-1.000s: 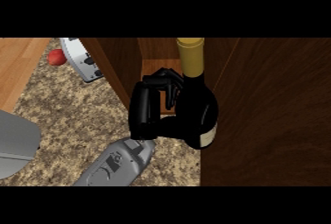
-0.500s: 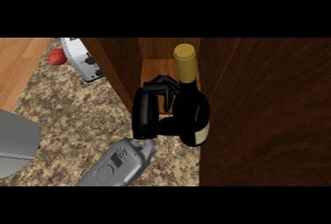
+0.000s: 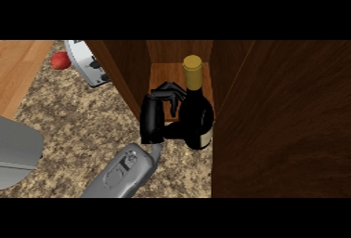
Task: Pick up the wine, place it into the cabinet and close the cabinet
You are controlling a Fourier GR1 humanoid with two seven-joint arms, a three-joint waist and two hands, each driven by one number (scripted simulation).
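Note:
The wine bottle (image 3: 197, 118) is dark with a yellow cap and a pale label near its base. It stands in the mouth of the open wooden cabinet (image 3: 129, 69), over the front edge of the shelf. My left hand (image 3: 152, 122) is shut on the bottle from its left side, fingers curled round the shoulder. The cabinet door (image 3: 281, 121) stands open as a broad brown panel just right of the bottle. My right hand does not show.
The speckled stone counter (image 3: 75, 121) runs left of the cabinet. A grey and white appliance (image 3: 89, 62) and a small red object (image 3: 60, 60) sit at the back left. A large grey shape (image 3: 17, 151) fills the left edge.
The bottle's capped top has come lower in the view and slightly left, with my left hand still curled round it. The whole neck now shows inside the cabinet opening.

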